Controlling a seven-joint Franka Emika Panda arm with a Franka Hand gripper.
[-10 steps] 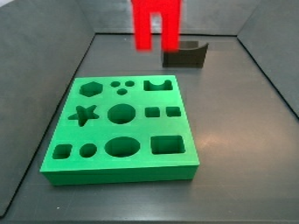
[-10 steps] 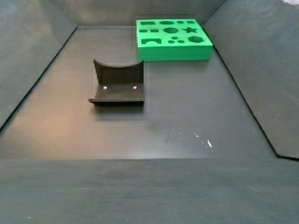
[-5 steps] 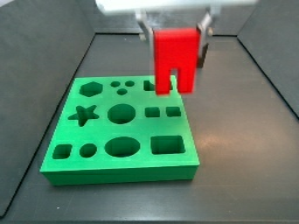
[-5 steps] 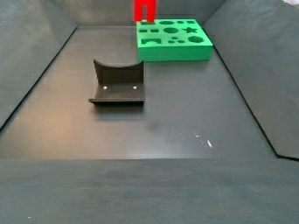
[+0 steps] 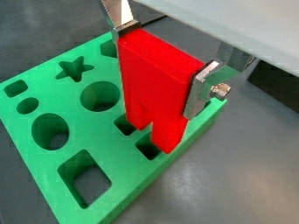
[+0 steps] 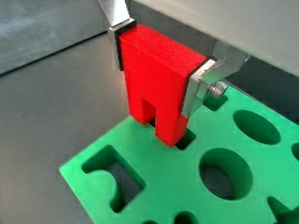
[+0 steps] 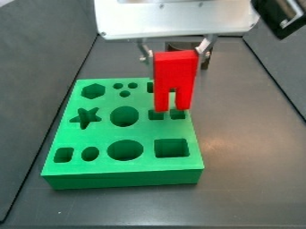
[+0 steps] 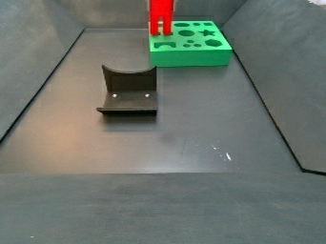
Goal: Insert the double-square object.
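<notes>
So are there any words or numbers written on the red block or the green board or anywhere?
None: no words, numbers or signs can be read in any view.
The double-square object, held in the gripper, is plain red.
The green board has only shaped holes, no writing.
The dark curved block and the floor are bare.

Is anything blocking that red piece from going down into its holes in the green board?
Nothing visible does. The gripper holds the double-square object upright, its legs right at the two small square holes in the green board.
</notes>
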